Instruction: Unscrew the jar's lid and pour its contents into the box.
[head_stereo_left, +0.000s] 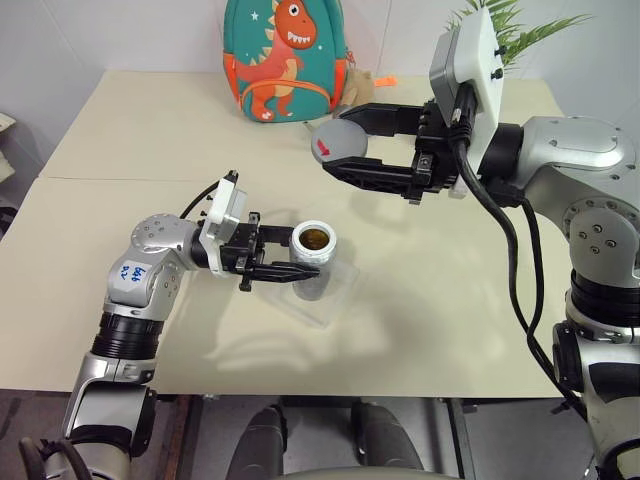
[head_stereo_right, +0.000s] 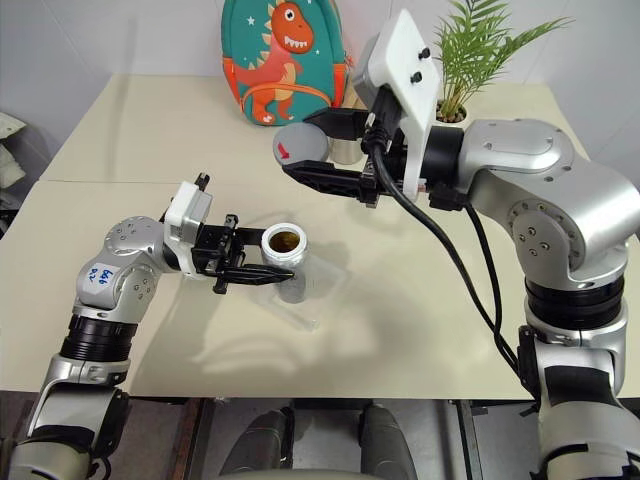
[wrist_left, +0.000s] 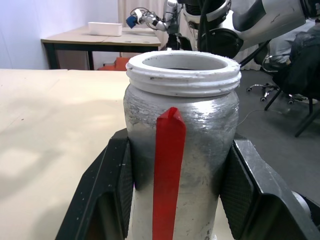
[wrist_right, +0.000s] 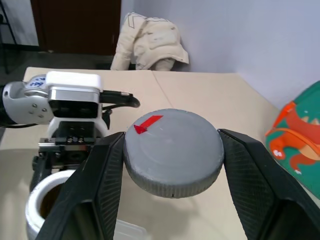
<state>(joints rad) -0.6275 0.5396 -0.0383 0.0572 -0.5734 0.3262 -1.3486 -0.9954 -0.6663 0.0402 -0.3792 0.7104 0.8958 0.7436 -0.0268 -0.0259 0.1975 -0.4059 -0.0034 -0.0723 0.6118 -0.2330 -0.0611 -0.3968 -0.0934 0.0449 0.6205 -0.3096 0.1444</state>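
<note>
And there it was: the jar was held upright and uncapped above the box, the clear tray lying on the beige table. The left gripper was clamped on the jar from the side, one black finger on each flank of its silvery body, just under the white threaded rim. Something brownish, the contents, showed down inside the open mouth, though what exactly could not be made out. Above the jar and off to its right, well clear of it, the right gripper squeezed the lid between its two fingers, the grey cap up in the air with its red arrow showing. Behind the jar, at the far edge of the table, a dinosaur backpack stood upright, and a green plant rose farther right of it.
</note>
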